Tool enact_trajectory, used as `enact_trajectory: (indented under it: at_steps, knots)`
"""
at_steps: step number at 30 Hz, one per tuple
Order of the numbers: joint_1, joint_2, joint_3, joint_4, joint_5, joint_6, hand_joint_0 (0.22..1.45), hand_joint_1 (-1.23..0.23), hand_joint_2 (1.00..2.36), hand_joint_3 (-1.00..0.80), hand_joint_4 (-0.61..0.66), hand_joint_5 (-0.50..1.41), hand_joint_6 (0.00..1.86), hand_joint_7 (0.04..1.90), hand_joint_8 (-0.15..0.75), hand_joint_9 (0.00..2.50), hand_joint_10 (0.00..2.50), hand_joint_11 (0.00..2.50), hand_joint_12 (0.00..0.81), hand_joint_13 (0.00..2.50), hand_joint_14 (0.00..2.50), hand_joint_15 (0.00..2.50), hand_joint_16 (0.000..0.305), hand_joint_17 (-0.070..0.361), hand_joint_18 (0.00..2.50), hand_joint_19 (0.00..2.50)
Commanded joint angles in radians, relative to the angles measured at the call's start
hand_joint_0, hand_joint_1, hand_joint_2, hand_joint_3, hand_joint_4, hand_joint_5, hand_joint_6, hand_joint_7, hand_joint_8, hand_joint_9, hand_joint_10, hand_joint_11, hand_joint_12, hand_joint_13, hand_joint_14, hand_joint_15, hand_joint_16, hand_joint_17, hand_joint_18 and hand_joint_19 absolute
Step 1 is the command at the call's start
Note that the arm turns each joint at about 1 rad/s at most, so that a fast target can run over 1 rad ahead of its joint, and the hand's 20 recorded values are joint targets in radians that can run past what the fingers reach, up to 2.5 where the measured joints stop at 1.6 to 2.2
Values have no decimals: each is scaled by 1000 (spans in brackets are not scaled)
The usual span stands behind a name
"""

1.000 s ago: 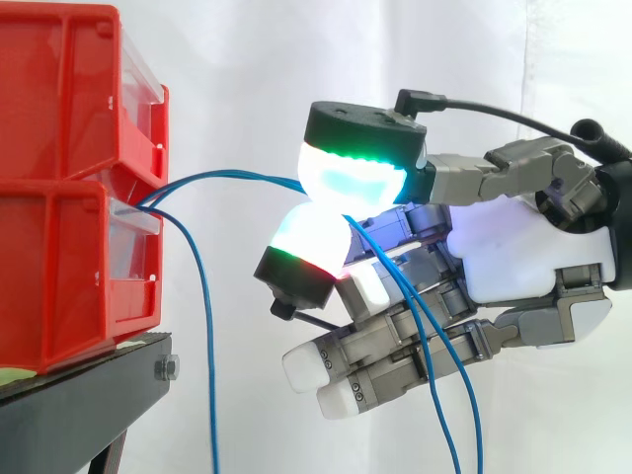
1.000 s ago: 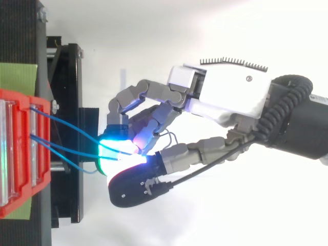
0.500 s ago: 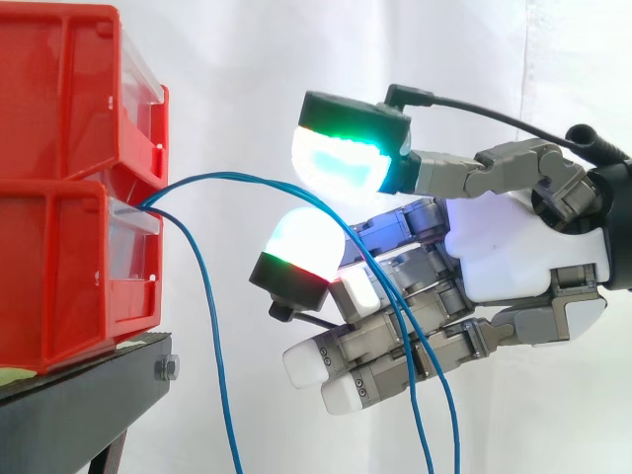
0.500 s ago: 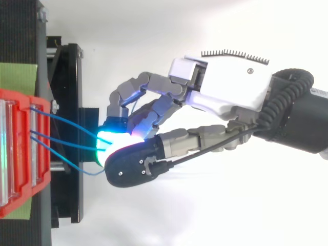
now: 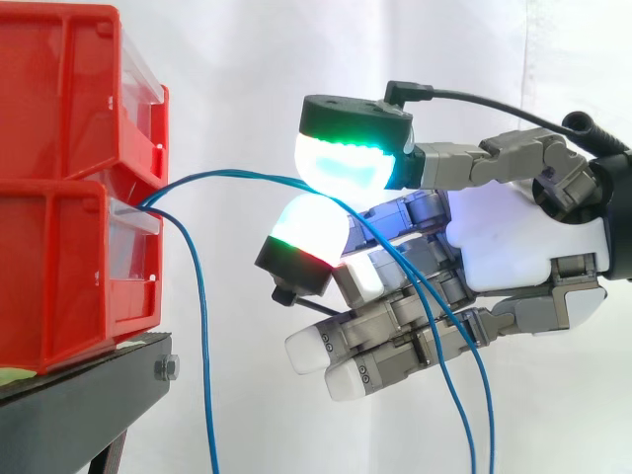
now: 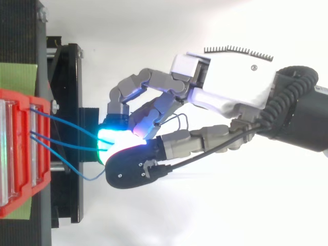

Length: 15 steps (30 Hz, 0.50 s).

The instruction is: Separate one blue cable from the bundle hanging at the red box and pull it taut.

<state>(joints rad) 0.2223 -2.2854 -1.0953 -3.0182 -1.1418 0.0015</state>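
— Where is the blue cable [image 5: 237, 176] being kept?
— It is being led in a slack arc from the red box [image 5: 69, 276] to the hand [image 5: 513, 247], and is being pinched there between two glowing pads [image 5: 348, 166].
— What could be going wrong?
— A second cable [image 6: 66, 121] is possibly being caught too; then both are being pulled together. The contact is being hidden by glow, and the lower ends are being cut off.
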Motion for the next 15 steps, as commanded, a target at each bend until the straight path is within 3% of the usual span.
enact_trajectory:
  at_steps: [1,5,11,15]
  knots:
    - [-3,0,0,-1,-1,0,784,-857,1004,-450,46,-187,956,1114,342,985,16,666,324,732,9,275,36,80,659,329]
    - [-8,0,0,-1,-3,0,696,-872,1000,-500,152,-181,951,1041,337,987,16,664,320,730,9,275,35,80,674,319]
    - [-14,0,0,-1,-3,0,523,-764,1000,-500,186,-167,941,1002,372,1060,13,667,333,756,11,283,38,86,701,344]
    - [-15,0,0,-1,-3,0,521,-681,1000,-500,175,-159,932,1003,383,1126,13,697,339,793,9,284,39,88,734,355]
